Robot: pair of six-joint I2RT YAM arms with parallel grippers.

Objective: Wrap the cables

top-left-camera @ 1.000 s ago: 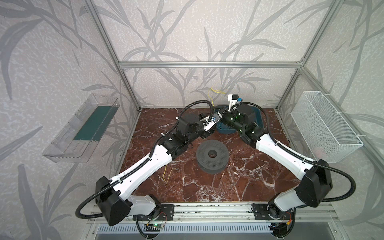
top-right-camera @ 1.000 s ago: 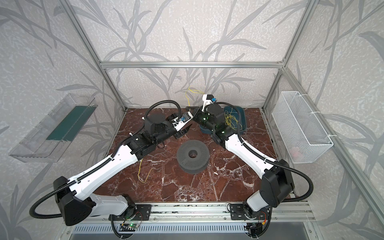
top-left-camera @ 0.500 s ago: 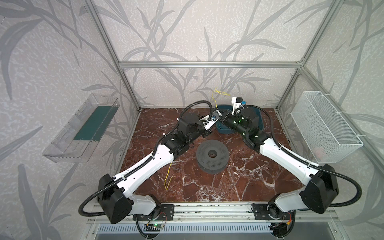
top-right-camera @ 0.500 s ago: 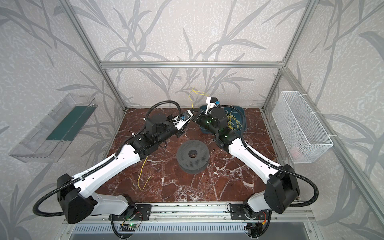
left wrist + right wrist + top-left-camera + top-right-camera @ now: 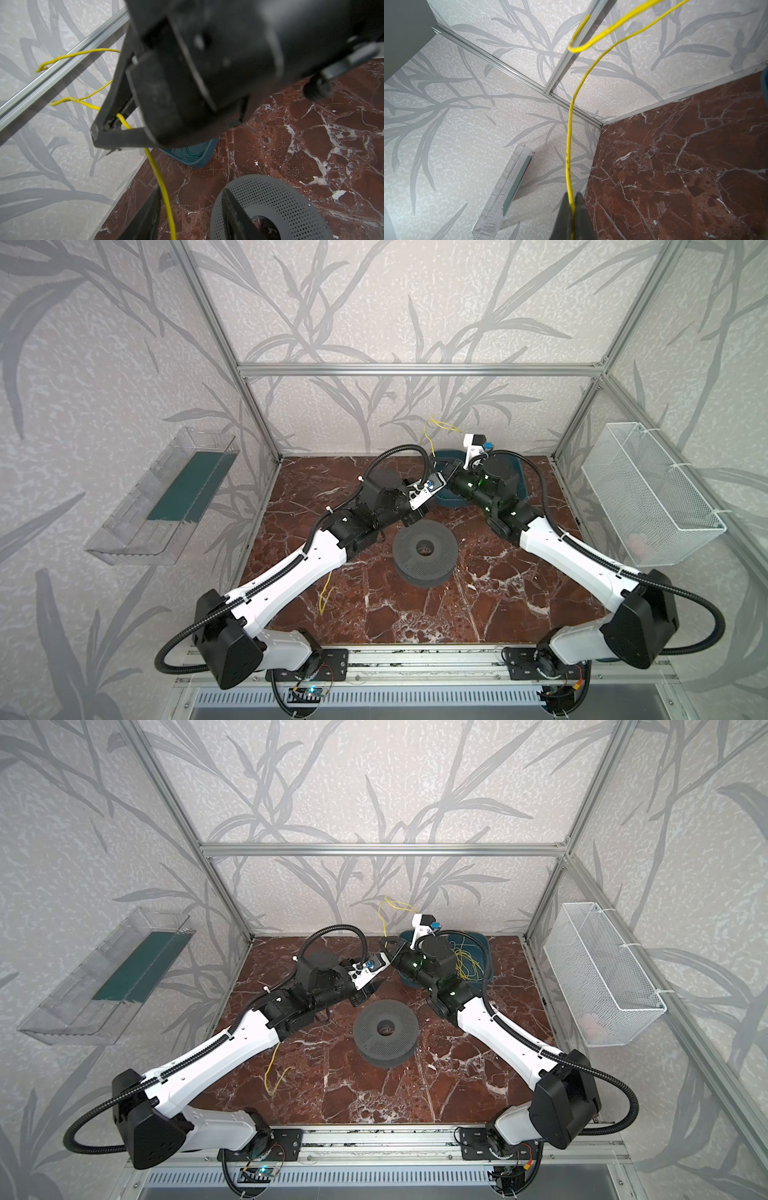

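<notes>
Pinches thin yellow cable [image 5: 568, 145] in clenched right gripper [image 5: 572, 195] above tabletop's [image 5: 498, 605] back edge and passes it down between spread jaws of released left gripper [image 5: 190, 190]. Probably light, limp, slippery; best taken just below that pinch.
</notes>
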